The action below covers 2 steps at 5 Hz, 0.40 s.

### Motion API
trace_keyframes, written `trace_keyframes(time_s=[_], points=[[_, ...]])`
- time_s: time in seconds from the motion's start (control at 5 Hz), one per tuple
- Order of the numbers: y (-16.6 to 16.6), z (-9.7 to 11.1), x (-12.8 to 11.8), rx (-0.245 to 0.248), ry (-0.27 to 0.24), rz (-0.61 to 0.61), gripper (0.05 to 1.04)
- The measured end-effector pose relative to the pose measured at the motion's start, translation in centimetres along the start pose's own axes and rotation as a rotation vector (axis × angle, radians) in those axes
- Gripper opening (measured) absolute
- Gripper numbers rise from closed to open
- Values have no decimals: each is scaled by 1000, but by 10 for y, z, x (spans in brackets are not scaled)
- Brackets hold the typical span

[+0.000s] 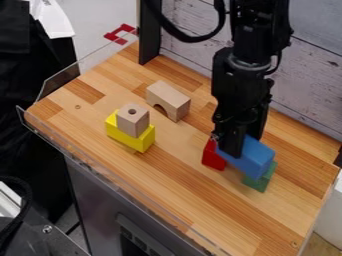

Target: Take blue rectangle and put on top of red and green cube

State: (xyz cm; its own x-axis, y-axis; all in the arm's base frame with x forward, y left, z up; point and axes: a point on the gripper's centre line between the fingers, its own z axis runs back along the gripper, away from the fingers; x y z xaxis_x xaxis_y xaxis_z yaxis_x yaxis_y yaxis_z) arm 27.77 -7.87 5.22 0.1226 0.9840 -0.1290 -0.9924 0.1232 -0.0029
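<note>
A butcher-block-style wooden tabletop (167, 175) spreads beneath a black robot arm (250, 30), whose gripper (239, 147) hangs at right of center, its fingers clasped around a blue rectangular block (255, 155). The smooth-faced, solid-blue block lies lengthwise above a red block (213, 156) and a green block (259, 180), which stand apart beneath its opposite ends; whether it touches either cannot be told. Farther left sit a natural-wood arch block (168, 100) and a yellow block (130, 137), the latter topped by a small wooden block (133, 121) with a round hole.
</note>
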Motion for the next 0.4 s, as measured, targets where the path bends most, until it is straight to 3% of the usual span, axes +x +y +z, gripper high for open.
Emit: trace_keyframes(time_s=[0.4], points=[[-3, -2, -3, -5, 14, 7, 585]])
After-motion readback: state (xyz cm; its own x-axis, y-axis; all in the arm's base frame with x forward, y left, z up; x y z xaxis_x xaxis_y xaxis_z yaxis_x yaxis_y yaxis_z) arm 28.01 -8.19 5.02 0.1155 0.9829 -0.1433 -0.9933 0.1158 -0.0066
